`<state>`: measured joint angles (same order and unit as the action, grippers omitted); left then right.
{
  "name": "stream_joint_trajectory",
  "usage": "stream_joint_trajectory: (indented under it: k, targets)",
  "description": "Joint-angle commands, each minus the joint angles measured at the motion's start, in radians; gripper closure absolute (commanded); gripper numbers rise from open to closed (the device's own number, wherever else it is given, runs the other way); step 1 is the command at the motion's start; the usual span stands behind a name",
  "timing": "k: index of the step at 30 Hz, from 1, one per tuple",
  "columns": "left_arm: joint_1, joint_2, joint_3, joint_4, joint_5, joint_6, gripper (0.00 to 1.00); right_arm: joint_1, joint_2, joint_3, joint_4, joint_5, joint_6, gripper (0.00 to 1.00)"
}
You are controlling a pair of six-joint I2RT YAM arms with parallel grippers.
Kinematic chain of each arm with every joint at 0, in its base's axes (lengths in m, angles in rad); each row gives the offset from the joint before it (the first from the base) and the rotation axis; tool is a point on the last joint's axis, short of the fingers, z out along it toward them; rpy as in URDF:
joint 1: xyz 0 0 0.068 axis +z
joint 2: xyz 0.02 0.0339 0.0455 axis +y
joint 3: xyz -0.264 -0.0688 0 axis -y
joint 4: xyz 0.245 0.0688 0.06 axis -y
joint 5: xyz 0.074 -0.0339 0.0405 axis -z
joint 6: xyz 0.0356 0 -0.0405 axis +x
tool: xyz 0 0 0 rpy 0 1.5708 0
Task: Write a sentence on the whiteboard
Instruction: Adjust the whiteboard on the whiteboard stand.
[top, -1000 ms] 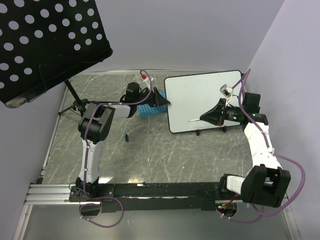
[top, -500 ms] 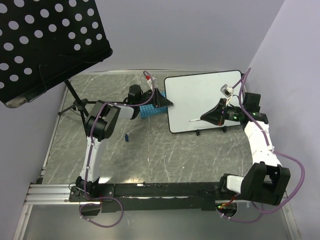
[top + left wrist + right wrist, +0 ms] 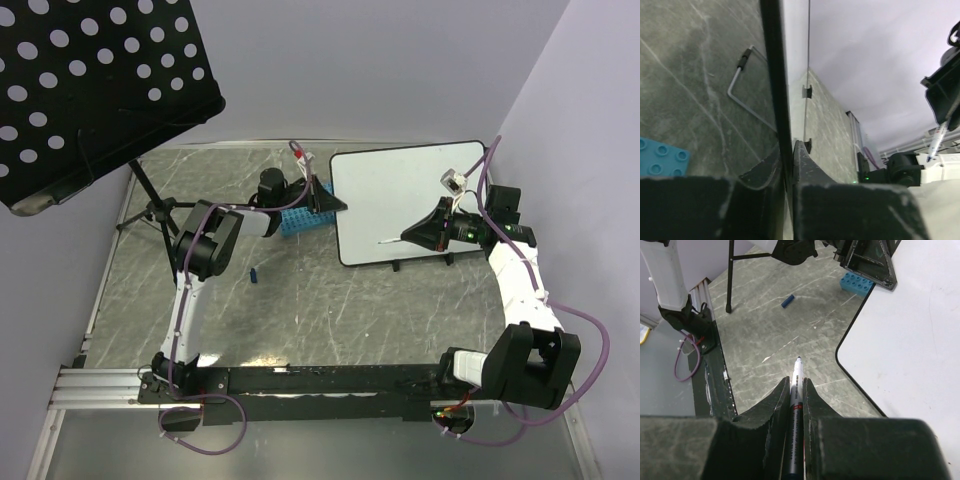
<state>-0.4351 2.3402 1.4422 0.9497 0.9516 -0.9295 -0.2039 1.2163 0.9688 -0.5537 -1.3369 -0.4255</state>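
Whiteboard (image 3: 395,195) is blank; my left gripper (image 3: 335,205) just clamped its 9 o'clock edge, and my right gripper (image 3: 410,235) grips the marker (image 3: 797,374), ready to write.

The whiteboard (image 3: 390,190) is a large white rectangle with rounded corners and a thin dark edge. It sits just to the right of the blue block (image 3: 298,221), near it but apart from it. The board is turned a little, so its near edge runs aslant. Two small black feet show under that near edge. The face of the board looks plain white. The left edge, the one toward the block, is pinched between the fingers of the left gripper (image 3: 789,150).
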Motion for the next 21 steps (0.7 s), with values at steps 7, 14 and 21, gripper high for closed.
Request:
stream_joint_trajectory:
  k: [7,14,21]
  targets:
    - [-0.042,-0.137,-0.052,-0.176,-0.098,0.291,0.99,-0.012,-0.003,0.039,0.017,-0.027,-0.041,1.0]
    - [-0.045,-0.173,-0.12,-0.16,-0.131,0.268,0.66,-0.011,-0.015,0.033,0.031,-0.004,-0.035,1.0]
    - [-0.045,-0.173,-0.123,-0.149,-0.145,0.239,0.53,-0.011,-0.027,0.028,0.038,0.004,-0.03,1.0]
